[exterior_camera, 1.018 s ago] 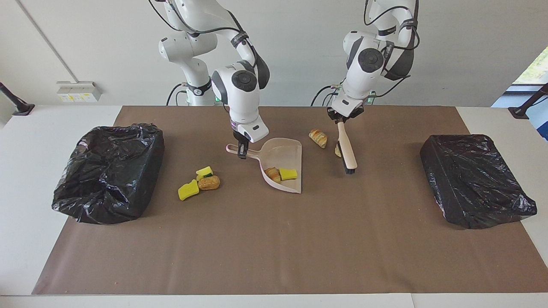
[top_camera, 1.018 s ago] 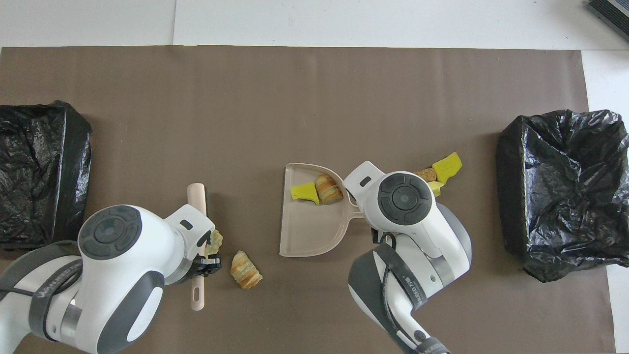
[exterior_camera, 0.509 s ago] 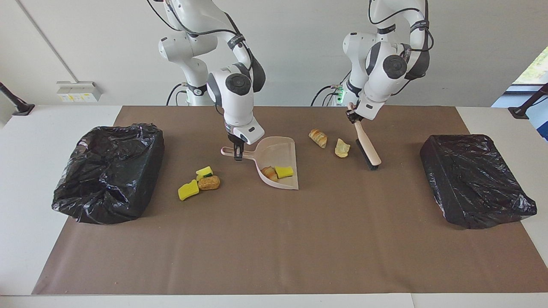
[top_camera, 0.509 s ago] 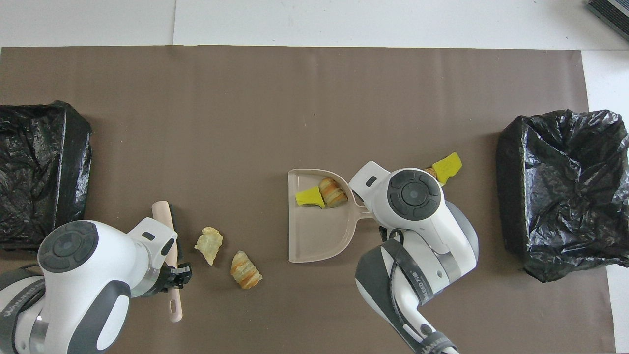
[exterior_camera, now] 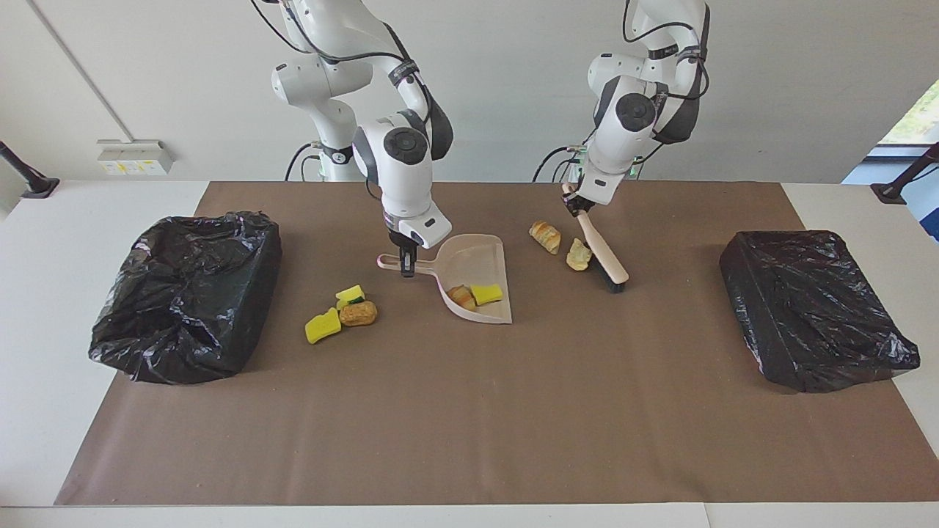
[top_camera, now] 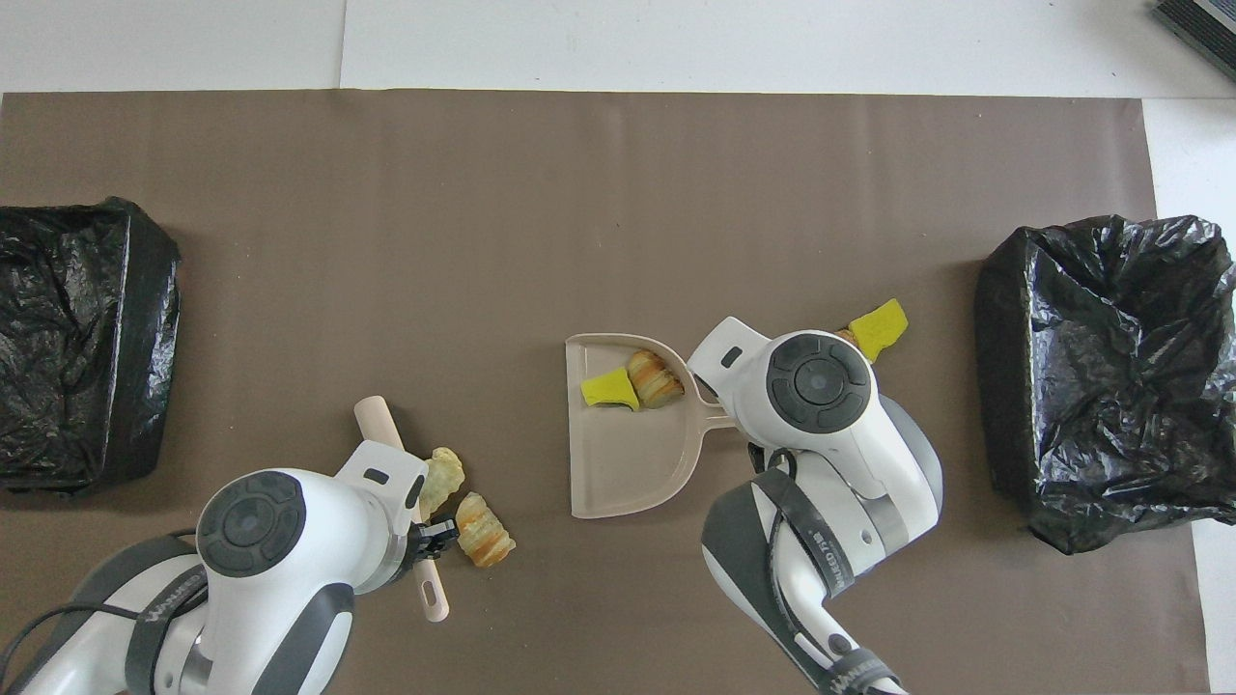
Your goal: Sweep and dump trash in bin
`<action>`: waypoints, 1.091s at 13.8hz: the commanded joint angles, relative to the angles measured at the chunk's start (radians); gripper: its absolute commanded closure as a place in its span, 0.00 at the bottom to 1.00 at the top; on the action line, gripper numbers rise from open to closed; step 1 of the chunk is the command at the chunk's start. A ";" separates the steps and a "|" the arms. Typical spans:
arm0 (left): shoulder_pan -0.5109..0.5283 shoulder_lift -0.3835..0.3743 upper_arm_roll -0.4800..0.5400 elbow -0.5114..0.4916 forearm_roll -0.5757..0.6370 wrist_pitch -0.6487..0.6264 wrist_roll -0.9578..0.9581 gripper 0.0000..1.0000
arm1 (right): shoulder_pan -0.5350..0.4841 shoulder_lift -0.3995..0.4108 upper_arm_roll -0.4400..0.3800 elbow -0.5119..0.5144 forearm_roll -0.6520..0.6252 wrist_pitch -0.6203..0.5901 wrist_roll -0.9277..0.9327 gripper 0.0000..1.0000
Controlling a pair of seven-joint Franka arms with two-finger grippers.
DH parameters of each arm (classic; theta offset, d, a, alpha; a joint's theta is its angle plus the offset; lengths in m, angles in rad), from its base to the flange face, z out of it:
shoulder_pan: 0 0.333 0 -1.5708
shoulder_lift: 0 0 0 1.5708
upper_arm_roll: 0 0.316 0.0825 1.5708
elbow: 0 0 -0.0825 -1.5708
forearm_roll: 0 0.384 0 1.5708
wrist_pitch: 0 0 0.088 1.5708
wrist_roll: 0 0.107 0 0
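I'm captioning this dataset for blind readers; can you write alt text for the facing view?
Two robot arms work over a brown mat: the right gripper holds a beige dustpan carrying two trash pieces, and the left gripper holds a brush beside two loose pieces. Black-bagged bins sit at each end.

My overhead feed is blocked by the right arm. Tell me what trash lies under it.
Observer: Three pieces clustered: a yellow sponge, a green-topped sponge and a bread piece, between the dustpan and the bin.
Operator: Report the right gripper's hold.
Observer: The right gripper is shut on the dustpan's handle.
Operator: Describe the brush.
Observer: The left gripper holds the brush tilted, bristle end at the mat beside a pale piece.
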 commanded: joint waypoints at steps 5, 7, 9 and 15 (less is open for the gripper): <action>-0.117 0.121 0.009 0.101 -0.096 0.119 -0.005 1.00 | 0.002 -0.011 0.005 -0.039 -0.006 0.038 -0.003 1.00; -0.148 0.136 0.008 0.125 -0.098 0.121 -0.005 1.00 | 0.002 -0.011 0.005 -0.039 -0.006 0.037 -0.004 1.00; -0.172 0.143 0.006 0.144 -0.104 0.121 -0.005 1.00 | 0.002 -0.011 0.005 -0.039 -0.006 0.035 -0.004 1.00; -0.272 0.185 0.005 0.239 -0.178 0.124 -0.020 1.00 | 0.001 -0.011 0.005 -0.039 -0.006 0.032 -0.006 1.00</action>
